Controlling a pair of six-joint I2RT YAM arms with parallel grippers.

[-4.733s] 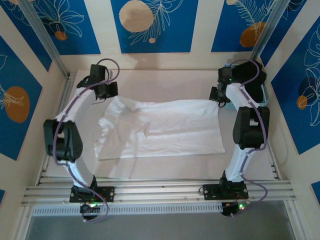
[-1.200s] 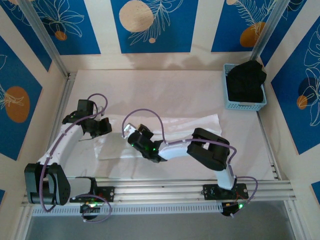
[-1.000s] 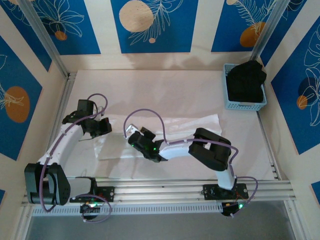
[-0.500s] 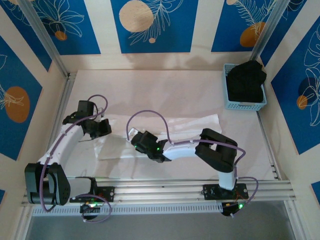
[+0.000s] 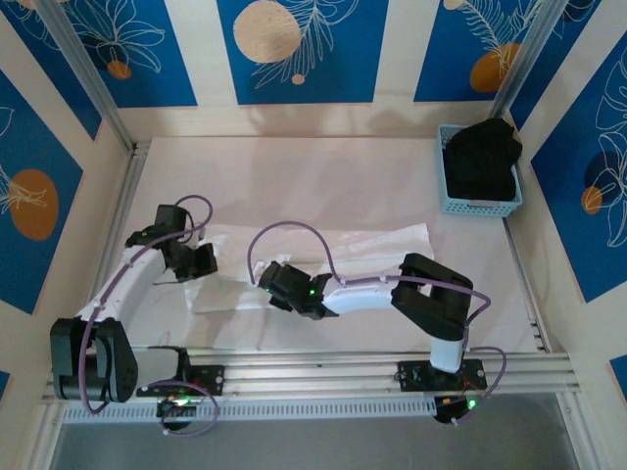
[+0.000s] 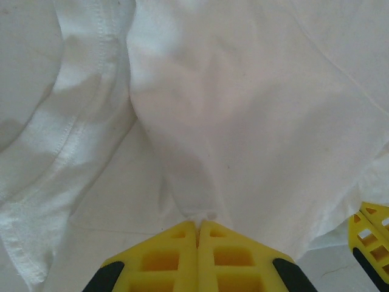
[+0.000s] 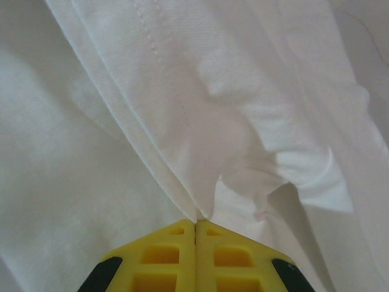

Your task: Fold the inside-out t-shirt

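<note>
The inside-out t-shirt [image 5: 372, 247] is white and wrinkled, lying across the middle of the table in the top view. My left gripper [image 5: 193, 262] sits at its left end, shut on a pinch of the cloth [image 6: 200, 210]. A stitched hem [image 6: 73, 131] runs down the left of the left wrist view. My right gripper [image 5: 266, 271] reaches far left over the shirt's near part and is shut on a fold of it [image 7: 203, 213], with cloth [image 7: 243, 121] draping up from the yellow fingertips [image 7: 173, 240].
A light blue basket [image 5: 453, 204] holding a black garment [image 5: 482, 157] stands at the back right. Aluminium rails [image 5: 313, 372] line the near edge. The right arm [image 5: 392, 289] stretches across the near middle of the table.
The right gripper has closed on the shirt and shifted slightly right and nearer. The left gripper has drawn a little nearer with its hold on the cloth.
</note>
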